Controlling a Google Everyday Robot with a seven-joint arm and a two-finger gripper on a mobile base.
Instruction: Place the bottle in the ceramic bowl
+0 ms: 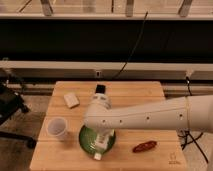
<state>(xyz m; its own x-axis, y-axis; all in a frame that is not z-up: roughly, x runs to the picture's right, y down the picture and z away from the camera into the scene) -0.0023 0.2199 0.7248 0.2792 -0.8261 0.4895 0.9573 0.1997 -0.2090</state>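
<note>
**A:** What filled the scene, biggest first?

**B:** A wooden table (150,95). Across it from the right reached the robot's white arm (150,117), with its wrist over the front middle of the table.

**A:** And under the wrist?

**B:** The ceramic bowl (86,137), dark green and glossy, near the front edge. The gripper (102,137) hung straight down into it.

**A:** Was the claw wide, narrow or holding?

**B:** I couldn't tell, because the wrist hid it from above.

**A:** What else was there?

**B:** A whitish cup (57,128) stood just left of the bowl. A pale block (71,100) and a flat dark object (100,89) lay farther back. A reddish-brown oblong thing (144,146) lay to the bowl's right.

**A:** And the bottle?

**B:** The bottle (99,151) was a small piece. It sat below the gripper at the bowl's near side, with its white cap out over the front rim.

**A:** So how should the step have been finished?

**B:** The placing looked nearly done to me. The cap end needed to come back inside the rim first. A release too near the edge could have tipped the bottle out onto the table. After that, a straight lift would have kept the arm clear of the cup.
</note>
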